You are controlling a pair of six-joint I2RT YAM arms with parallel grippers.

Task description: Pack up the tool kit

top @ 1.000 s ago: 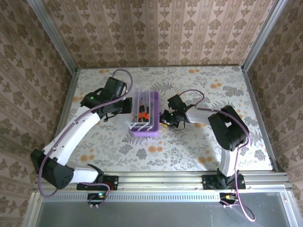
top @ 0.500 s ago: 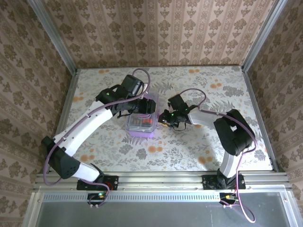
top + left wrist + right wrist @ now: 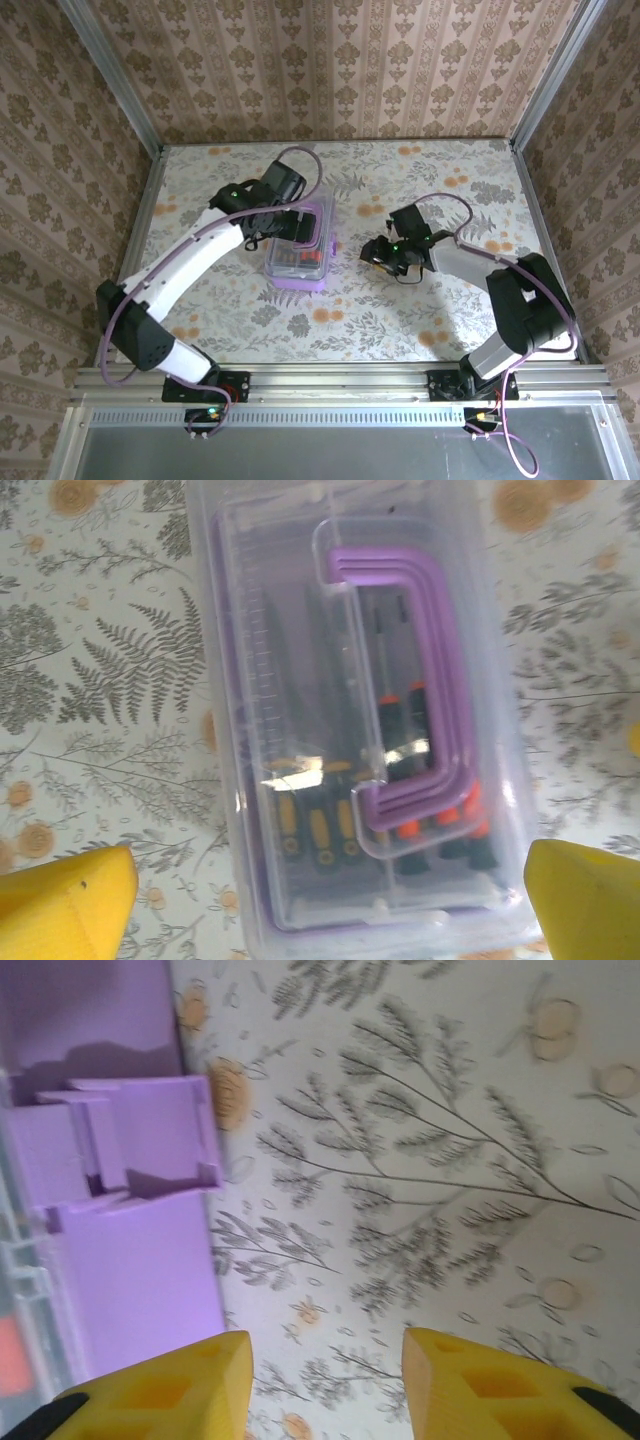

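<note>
Lidded case [image 3: 290, 660] was found under left gripper [image 3: 322, 905], jaws spread wide. Right gripper [image 3: 325, 1385], jaws parted and empty, was noted just beside it.

Purple tool case [image 3: 299, 248], clear lid shut, handle flat, screwdrivers [image 3: 400, 770] inside, mid-table

Left tool [image 3: 291, 228] reaches forward, spread wide; right tool [image 3: 373, 256] points leftward, partly parted.
</note>
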